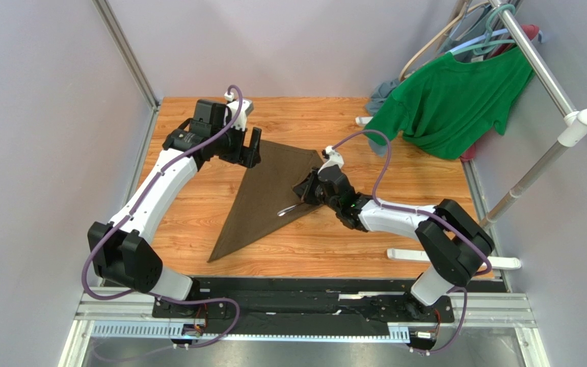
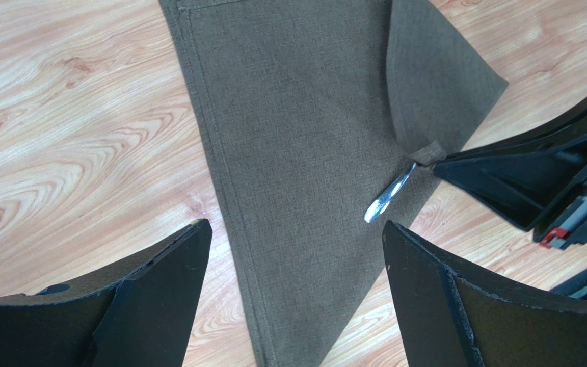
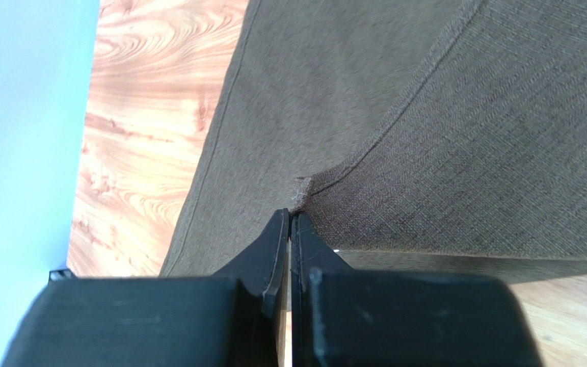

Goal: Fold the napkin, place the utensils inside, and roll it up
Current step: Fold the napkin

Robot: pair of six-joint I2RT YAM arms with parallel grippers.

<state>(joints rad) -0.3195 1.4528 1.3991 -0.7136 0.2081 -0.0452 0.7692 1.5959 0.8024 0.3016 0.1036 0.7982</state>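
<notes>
The dark olive-brown napkin [image 1: 262, 195] lies on the wooden table as a long triangle. My right gripper [image 1: 304, 191] is shut on its right corner [image 3: 298, 200] and holds that flap lifted and folded back over the cloth [image 2: 442, 84]. A silvery utensil [image 2: 387, 200] pokes out from under the lifted flap, its tip resting on the napkin [image 2: 296, 99]; in the top view the utensil [image 1: 287, 211] shows just below the right gripper. My left gripper [image 2: 295, 225] hangs open above the napkin's far end, near its top corner [image 1: 252, 149], with nothing between its fingers.
A bright green T-shirt [image 1: 457, 99] hangs from a white rack [image 1: 549, 76] at the back right, with a grey-blue garment [image 1: 381, 93] behind it. The rack's white foot [image 1: 457, 258] lies along the table's front right. Grey walls close in both sides.
</notes>
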